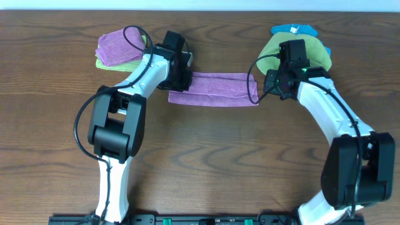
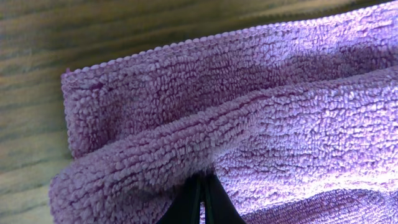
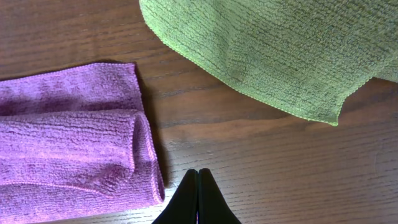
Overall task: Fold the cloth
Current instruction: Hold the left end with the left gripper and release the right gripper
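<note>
A dark, streaky wood-grain table [image 1: 206, 156] seen from above, with two white-and-black robot arms reaching in from the near edge. At the table's centre lies the purple cloth [image 1: 212, 89], a fuzzy microfibre towel doubled into a long, narrow strip running left to right; its lower layer sticks out slightly beyond the upper one. The left gripper [image 1: 182, 80] sits at the strip's left end. In the left wrist view its dark fingertips [image 2: 201, 193] are pressed together and tucked under a soft, rolled fold of looped pile with a stitched hem; the fold hides the tips, so whether any fabric is pinched cannot be told. The right gripper [image 3: 198, 186] is closed to a point, holds nothing, and hangs over bare wood just beside the strip's straight right end. A rumpled green cloth [image 3: 280, 56] lies at the far right, partly hidden by the arm, with a blue cloth [image 1: 294, 29] peeking out behind it. At the far left a second purple towel [image 1: 119, 45] rests on a green one [image 1: 109, 64].
</note>
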Tool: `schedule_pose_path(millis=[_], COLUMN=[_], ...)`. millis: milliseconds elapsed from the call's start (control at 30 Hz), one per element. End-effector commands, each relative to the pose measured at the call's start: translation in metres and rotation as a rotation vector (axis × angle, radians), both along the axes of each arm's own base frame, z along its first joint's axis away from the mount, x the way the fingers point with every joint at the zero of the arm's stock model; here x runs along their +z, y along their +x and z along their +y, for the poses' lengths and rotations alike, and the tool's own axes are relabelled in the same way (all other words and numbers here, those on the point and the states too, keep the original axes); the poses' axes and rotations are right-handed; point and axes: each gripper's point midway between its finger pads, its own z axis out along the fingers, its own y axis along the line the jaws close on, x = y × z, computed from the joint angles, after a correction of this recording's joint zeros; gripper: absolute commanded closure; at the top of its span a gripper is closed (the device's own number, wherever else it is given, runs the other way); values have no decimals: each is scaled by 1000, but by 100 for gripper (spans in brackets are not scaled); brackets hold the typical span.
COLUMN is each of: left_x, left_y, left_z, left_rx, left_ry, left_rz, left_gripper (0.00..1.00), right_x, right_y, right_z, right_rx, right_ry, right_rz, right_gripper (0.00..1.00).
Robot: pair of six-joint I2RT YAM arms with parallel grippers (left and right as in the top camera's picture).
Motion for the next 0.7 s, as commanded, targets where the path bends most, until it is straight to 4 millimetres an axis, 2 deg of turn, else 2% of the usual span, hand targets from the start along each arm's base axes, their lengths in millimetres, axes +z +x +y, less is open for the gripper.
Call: schedule_pose_path(millis=[0, 133, 367, 667], left_x=[-33, -25, 7, 9], left_y=[-20, -15, -4, -6], left_z=[27, 27, 30, 26], left_rx=[12, 14, 23, 14], left_ry=[112, 111, 124, 121], left_rz=[89, 60, -23, -22], left_gripper=[94, 94, 94, 94], right_x=[5, 5, 5, 4], right_y=[-3, -3, -3, -7], right_z=[1, 1, 2, 20], right_rx=[13, 13, 14, 29], right_ry=[-17, -17, -14, 145], right_rz=[-10, -10, -11, 13], right_gripper=[98, 98, 98, 98])
